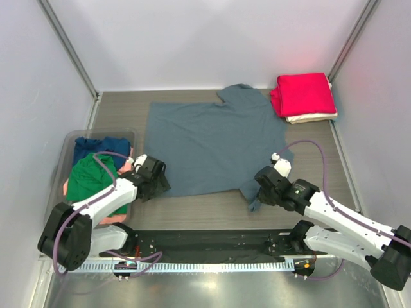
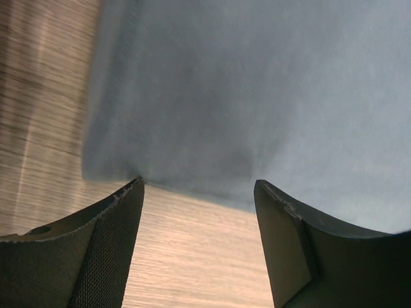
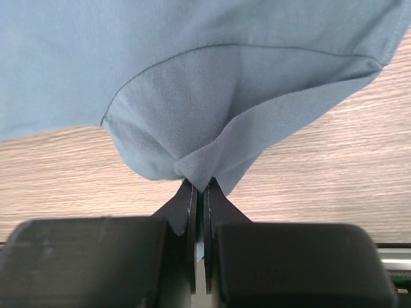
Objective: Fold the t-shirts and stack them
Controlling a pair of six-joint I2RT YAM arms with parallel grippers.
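Status, top view:

- Done: red shirt [image 1: 303, 94] folded and stacked on folded cream shirt [image 1: 313, 118], upper right corner of the frame. Looks like two of six finished.
- In hand: grey-blue shirt [image 1: 212, 144] spread flat across the middle of the table [image 1: 212, 208], collar toward the right of the frame, no fold in it yet. Reads as the start of the first fold.
- Queued: green shirt [image 1: 93, 179], navy shirt [image 1: 96, 146] and salmon-pink shirt [image 1: 114, 219] bundled unfolded in the clear bin [image 1: 70, 138], left side of the frame.

Grippers:

- Right gripper [image 3: 199, 187]: closed tight on a bunched corner of the grey-blue shirt, no gap between the fingers in the right wrist view. In the top view, sits at the shirt's lower right, by the sleeve end, with a scrap of cloth poking out below it. Cloth pulled up into a small tent at the pinch.
- Left gripper [image 2: 199, 185]: wide open, holding nothing. Fingers straddling the shirt's hem near its lower left corner, bare table showing between them. Contact with the cloth not clear from the left wrist view.

Left to do, by my read: close left on that corner, fold the grey-blue shirt, add it to the pile upper right, then repeat for the three in the bin. Well under halfway.
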